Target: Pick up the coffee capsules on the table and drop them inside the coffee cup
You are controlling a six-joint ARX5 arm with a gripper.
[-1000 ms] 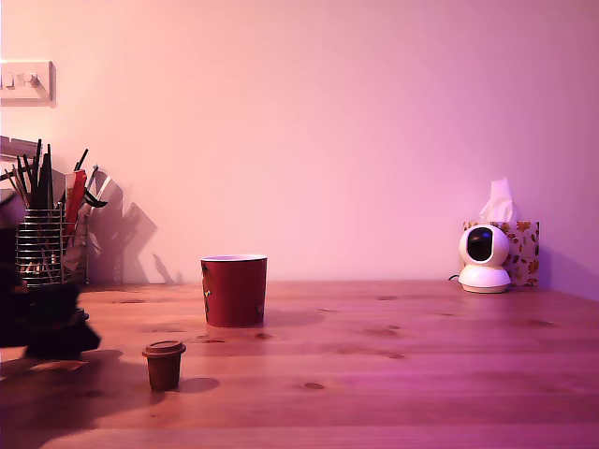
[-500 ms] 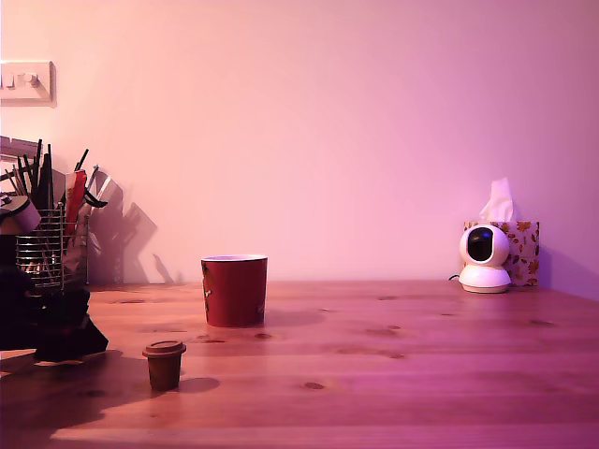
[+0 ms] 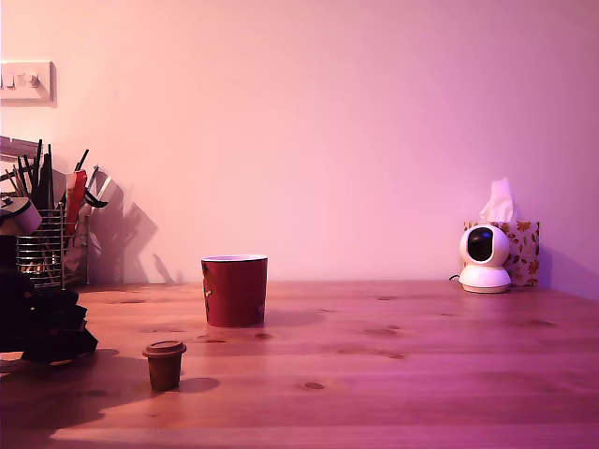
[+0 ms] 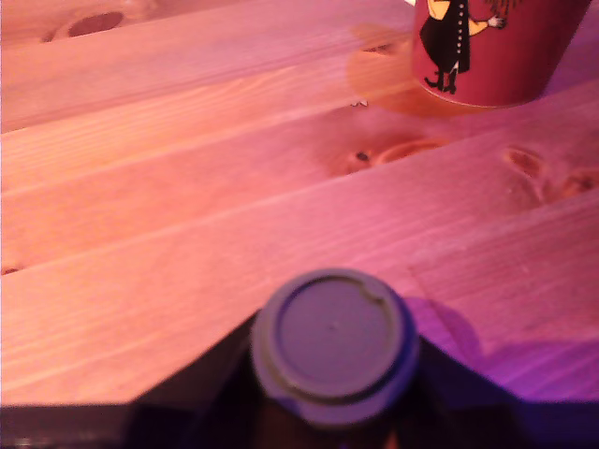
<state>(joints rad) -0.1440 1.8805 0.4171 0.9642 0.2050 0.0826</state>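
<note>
Table [image 3: 421,374]: reddish-brown planks with plain grain and dark knots, running back to a bare pale wall; the whole room is washed in pink-violet light.
Wall fitting: a switch plate [image 3: 26,82] high at the exterior view's left.
End effector [image 3: 47,327]: a dark bulk at the exterior view's left edge, low over the table; the wrist view shows a capsule top filling the space between dark shapes, but I cannot tell whether the jaws are closed on it or apart.
Dark capsule [image 4: 332,344]: round rimmed top seen from above, close under the wrist camera.
Brown capsule [image 3: 164,364]: upright on the table, near the end effector toward the exterior view's right, apart from it.
Coffee cup [image 3: 234,290]: red, pale rim, upright, behind the brown capsule and further right; a printed dark figure on its wall in the wrist view.
Pen holder [image 3: 42,245]: wire mesh, full of dark pens, behind the end effector.
Far right: a small white round camera [image 3: 485,257] in front of a patterned tissue box [image 3: 524,251], well apart from the rest.
In the way: bare table lies between brown capsule and cup.
</note>
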